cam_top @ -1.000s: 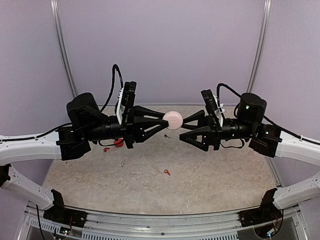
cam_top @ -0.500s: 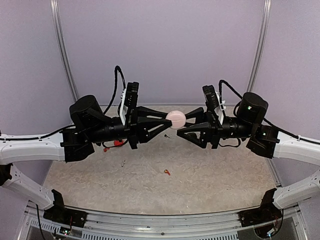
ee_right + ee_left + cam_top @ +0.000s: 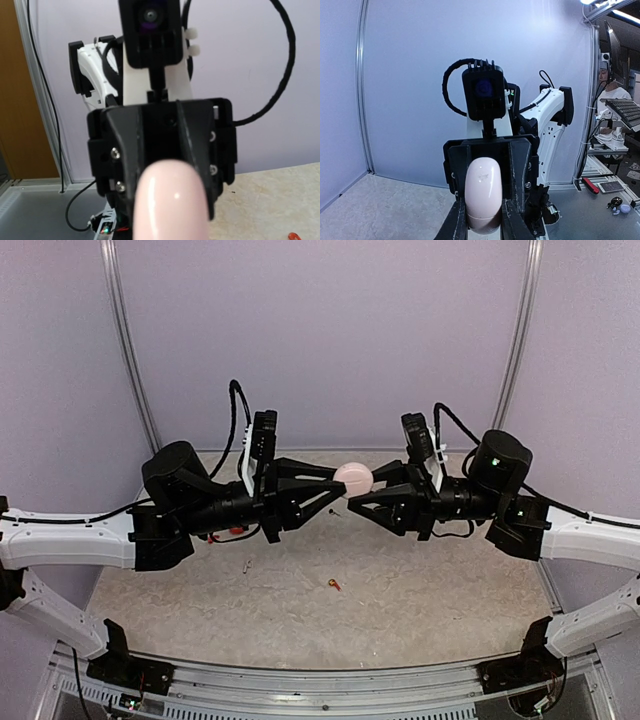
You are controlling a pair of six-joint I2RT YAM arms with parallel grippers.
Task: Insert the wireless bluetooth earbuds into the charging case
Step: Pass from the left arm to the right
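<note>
While the earbuds lie down on the speckled beige table [image 3: 450,610], all the action is up in the air: the pale pink, glossy, rounded charging case [image 3: 353,478] hangs between the two arms, well above the surface. The left gripper [image 3: 338,484] has it. Its wrist view shows the case standing on edge with a black finger [image 3: 456,226] pressed to each flank, a firm pinch.

From the other side the right gripper [image 3: 379,483] is nose-to-nose with it, fingers set narrow around the case's far edge. Whether they actually bite, I cannot tell, since its own camera sees only the pink dome filling the bottom of the picture.

Below, a tiny red-orange earbud [image 3: 333,585] sits near the middle of the table and a pale grey earbud [image 3: 247,565] further left, both well apart from the case. Neither is in it yet.

This looks like the opening step: one gripper steadies the body, the other goes for the lid. The next move calls for the right gripper to get a sure hold on one half only, then hinge it away while the left holds firm. It's a slick shell, so a slip is the danger. After that, the case must come down and the buds get picked up one by one.
</note>
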